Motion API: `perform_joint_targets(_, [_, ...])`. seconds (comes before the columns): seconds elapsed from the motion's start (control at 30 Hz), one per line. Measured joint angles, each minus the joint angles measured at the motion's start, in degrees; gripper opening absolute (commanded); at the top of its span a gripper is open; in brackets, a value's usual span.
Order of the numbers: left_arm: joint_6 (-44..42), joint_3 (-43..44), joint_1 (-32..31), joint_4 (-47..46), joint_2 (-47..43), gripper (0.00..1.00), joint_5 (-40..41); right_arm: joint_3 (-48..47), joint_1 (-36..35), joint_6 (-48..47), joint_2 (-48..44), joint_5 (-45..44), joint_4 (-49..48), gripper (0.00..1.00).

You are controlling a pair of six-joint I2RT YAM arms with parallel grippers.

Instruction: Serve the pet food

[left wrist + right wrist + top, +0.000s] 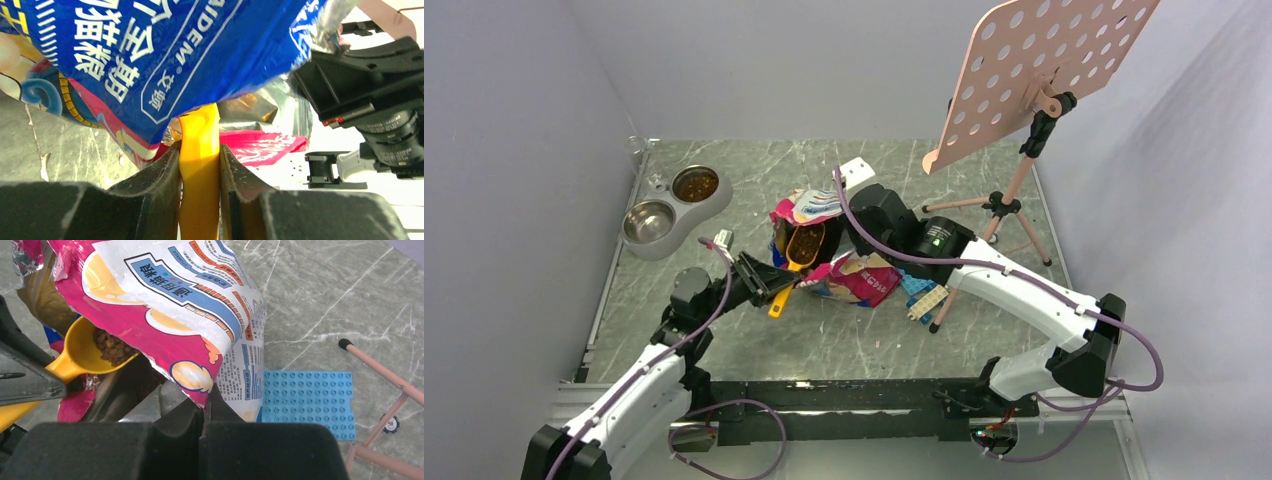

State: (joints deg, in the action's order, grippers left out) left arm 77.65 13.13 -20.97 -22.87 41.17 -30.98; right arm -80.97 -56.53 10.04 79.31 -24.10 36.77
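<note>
pet food (112,347) in scoop (77,357) at pouch (165,305) mouth; left hand (200,152) tight on handle, right hand (207,402) tight on edge

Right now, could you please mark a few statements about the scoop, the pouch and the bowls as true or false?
1. The left gripper is shut on the handle of the scoop. True.
2. The scoop is empty. False: it holds pet food.
3. The right gripper pinches the pouch. True.
4. Both steel bowls are empty. False: the far bowl holds pet food; the near bowl looks empty.
</note>
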Motion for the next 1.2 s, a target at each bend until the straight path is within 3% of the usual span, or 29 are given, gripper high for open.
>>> perform_joint_targets(0.2, [1.27,-3.06,-0.22,-3.72,-2.95,0.0,-0.2,0.02,0.26,-0.2,-0.26,0.42,0.0,0.0])
perform_joint_targets(0.4, [3.21,-4.04,-0.28,-18.16,5.97,0.0,-1.73,0.02,0.28,-0.22,-0.26,0.42,0.0,0.0])
perform_joint_targets(0.5, [4.09,-5.92,-0.37,-22.62,4.52,0.0,-2.03,0.02,0.31,-0.39,-0.26,0.42,0.0,0.0])
perform_joint_targets(0.77, [5.4,-9.46,-0.59,-17.9,-9.33,0.0,-2.23,0.02,0.63,-0.39,-0.31,-0.39,0.0,0.0])
perform_joint_targets(1.2, [6.29,-6.62,-0.59,-2.8,-25.09,0.0,-2.62,-4.35,2.93,4.13,2.62,-5.88,4.31,0.0])
